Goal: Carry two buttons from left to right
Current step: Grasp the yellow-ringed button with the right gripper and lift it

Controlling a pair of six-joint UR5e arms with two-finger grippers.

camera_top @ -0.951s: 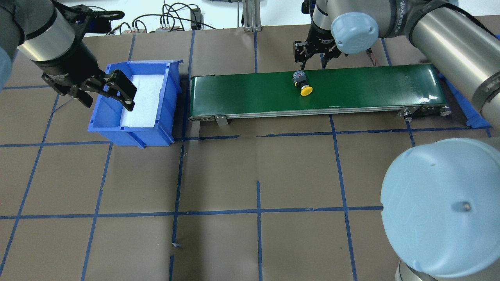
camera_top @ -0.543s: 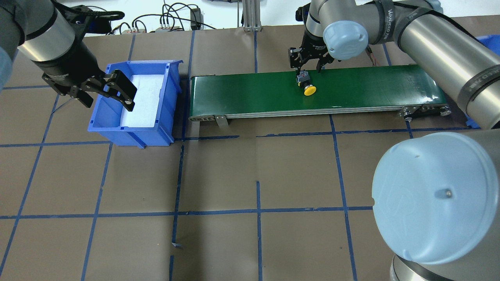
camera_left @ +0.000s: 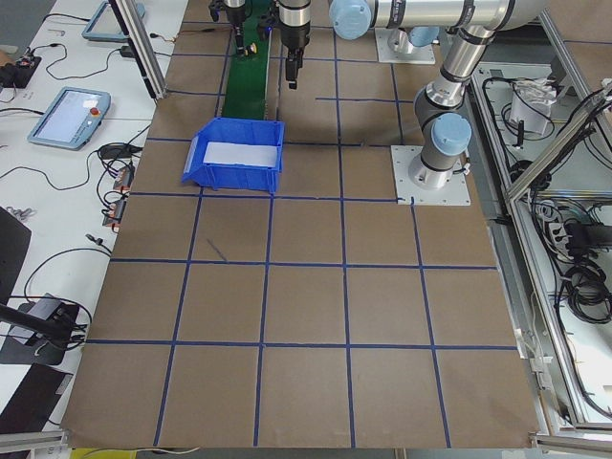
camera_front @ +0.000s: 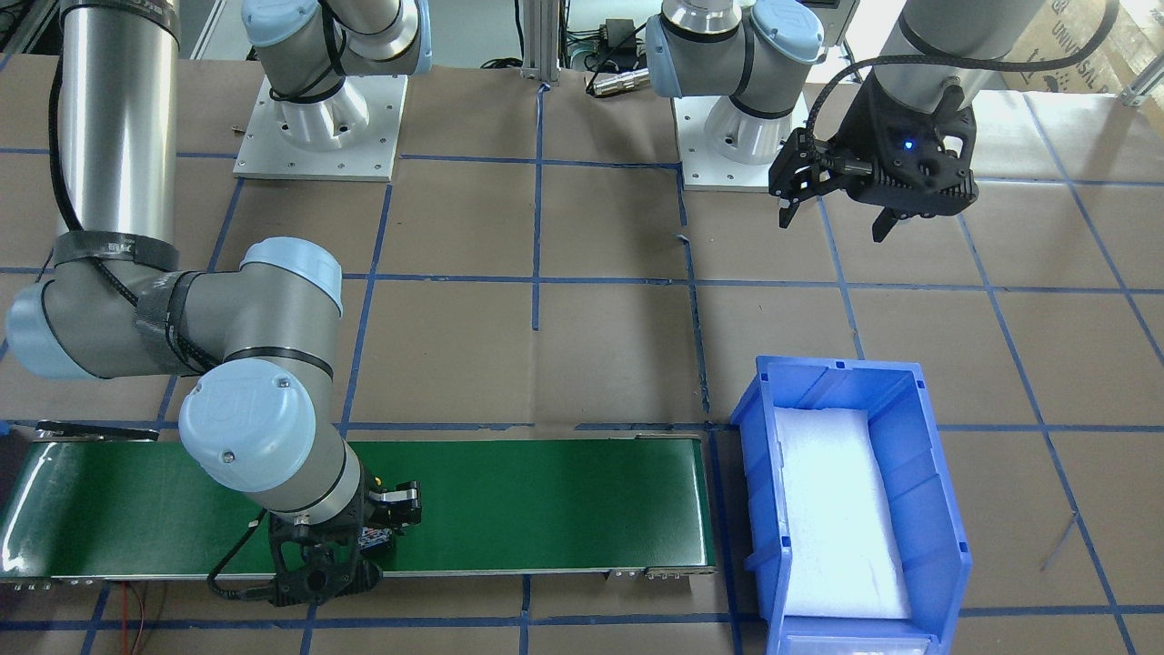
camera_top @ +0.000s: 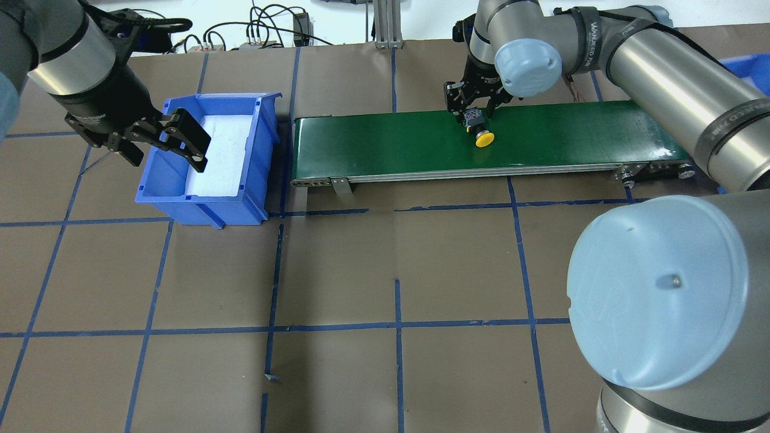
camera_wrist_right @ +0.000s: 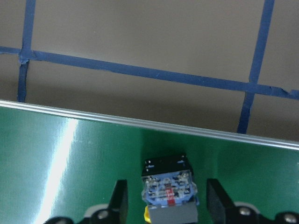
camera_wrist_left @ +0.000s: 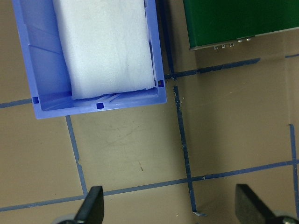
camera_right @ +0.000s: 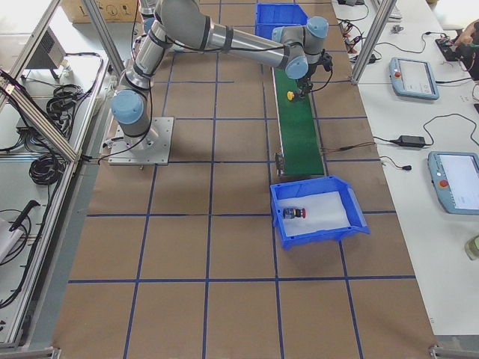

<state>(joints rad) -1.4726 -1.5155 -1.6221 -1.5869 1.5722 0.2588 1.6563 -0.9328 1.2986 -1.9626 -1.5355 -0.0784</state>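
Note:
The yellow button [camera_top: 485,139] lies on its side on the green conveyor belt [camera_top: 391,138], cap towards the robot. My right gripper [camera_top: 472,110] is low over the button's contact block [camera_wrist_right: 168,189], open, one finger [camera_wrist_right: 119,200] on each side with a gap to the block. In the exterior right view the red button [camera_right: 297,213] lies on white foam inside the blue bin [camera_right: 355,217]; the other views hide it. My left gripper [camera_top: 162,150] hangs open and empty above the table, just off the bin's near-right corner.
The blue bin [camera_top: 240,96] stands just off the conveyor's left end. A second blue bin [camera_right: 281,11] sits past the conveyor's right end. Brown paper with blue tape lines covers the table. Cables and a post lie at the far edge.
My right gripper has come down and slightly left, so its fingers now flank the yellow button. The button has shifted a little rightward on the belt. The left arm is unchanged.

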